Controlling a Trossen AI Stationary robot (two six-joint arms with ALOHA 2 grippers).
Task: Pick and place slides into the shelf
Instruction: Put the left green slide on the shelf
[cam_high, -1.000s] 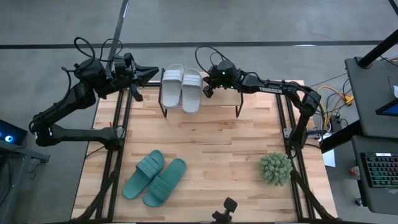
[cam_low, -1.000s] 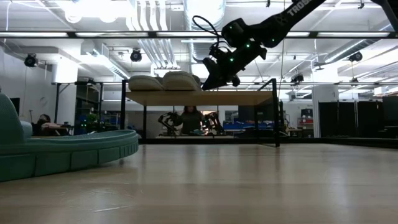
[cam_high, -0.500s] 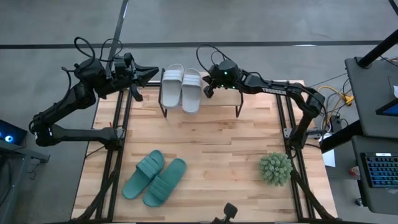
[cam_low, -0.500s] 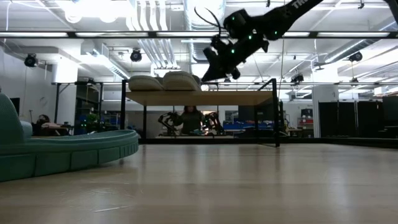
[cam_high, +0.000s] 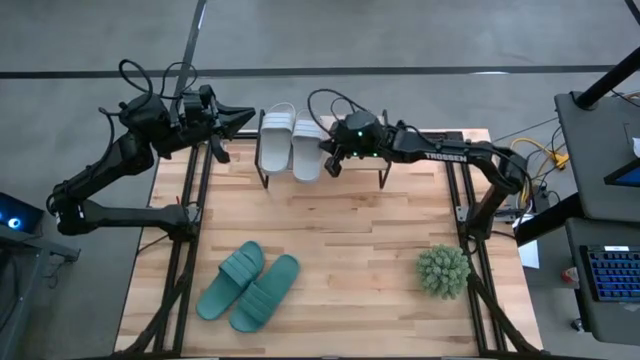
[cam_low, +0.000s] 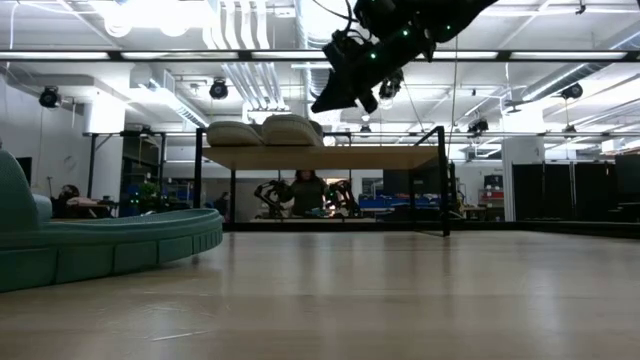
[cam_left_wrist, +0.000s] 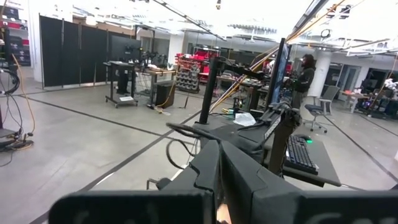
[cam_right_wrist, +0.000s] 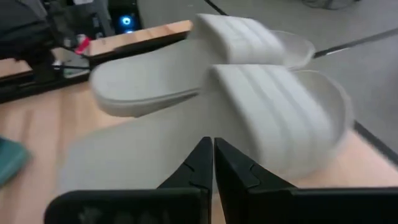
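1. High view showed the pair of pale grey-white foam slides with wide ribbed straps (cam_high: 291, 143) lying side by side on the small low shelf with a light wooden top on thin black legs (cam_high: 355, 166), at the far edge of the larger wooden tabletop (cam_high: 340, 250).
2. The right gripper (cam_high: 325, 160) hung just beside the right-hand grey-white slide, over the shelf top, its jaws pressed together and holding nothing.
3. The right wrist view placed the closed dark fingers (cam_right_wrist: 208, 163) directly before the two pale slides, strap ribs facing the camera.
4. The low view caught the same gripper (cam_low: 322, 103) raised above the shelf, clear of the slides resting on it.
5. The pair of teal green foam slides (cam_high: 248, 285) lay together on the tabletop near the left front, well apart from the shelf.
6. The left gripper (cam_high: 247, 119) waited off the table's far left corner, jaws together and empty.
7. A spiky green plant ball (cam_high: 443, 270) sat on the tabletop near the right front.
8. A person (cam_low: 305, 192) stood in the room beyond the shelf.
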